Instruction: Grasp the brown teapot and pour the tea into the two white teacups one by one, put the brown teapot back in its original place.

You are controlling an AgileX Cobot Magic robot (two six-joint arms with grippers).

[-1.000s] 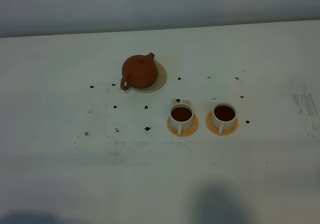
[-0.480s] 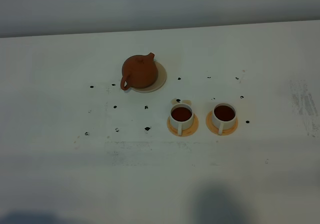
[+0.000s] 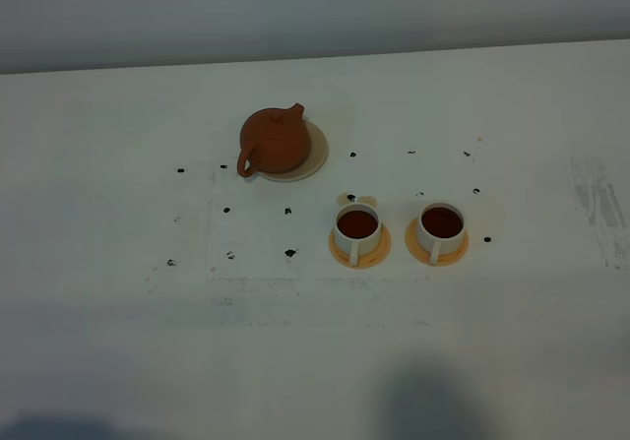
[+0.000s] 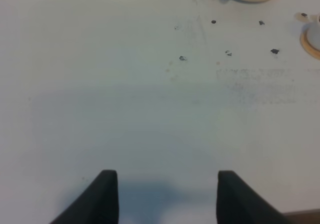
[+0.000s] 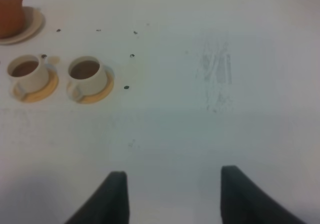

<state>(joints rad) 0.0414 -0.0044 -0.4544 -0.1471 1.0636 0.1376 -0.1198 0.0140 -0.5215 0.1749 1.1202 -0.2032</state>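
Note:
The brown teapot [image 3: 275, 141] stands upright on the cream saucer [image 3: 313, 151] at the back of the table; it also shows in the right wrist view [image 5: 11, 15]. The two white teacups, left [image 3: 357, 231] and right [image 3: 441, 228], stand on orange saucers and hold dark tea; they also show in the right wrist view [image 5: 27, 70] [image 5: 87, 72]. My left gripper [image 4: 167, 196] and right gripper [image 5: 174, 196] are open and empty, far from these things, near the front of the table. Neither gripper shows in the high view.
Small dark specks [image 3: 289, 253] dot the white table [image 3: 118, 302] around the teapot and cups. A faint scuffed patch [image 3: 596, 204] marks the table at the right. Shadows fall on the table's front edge.

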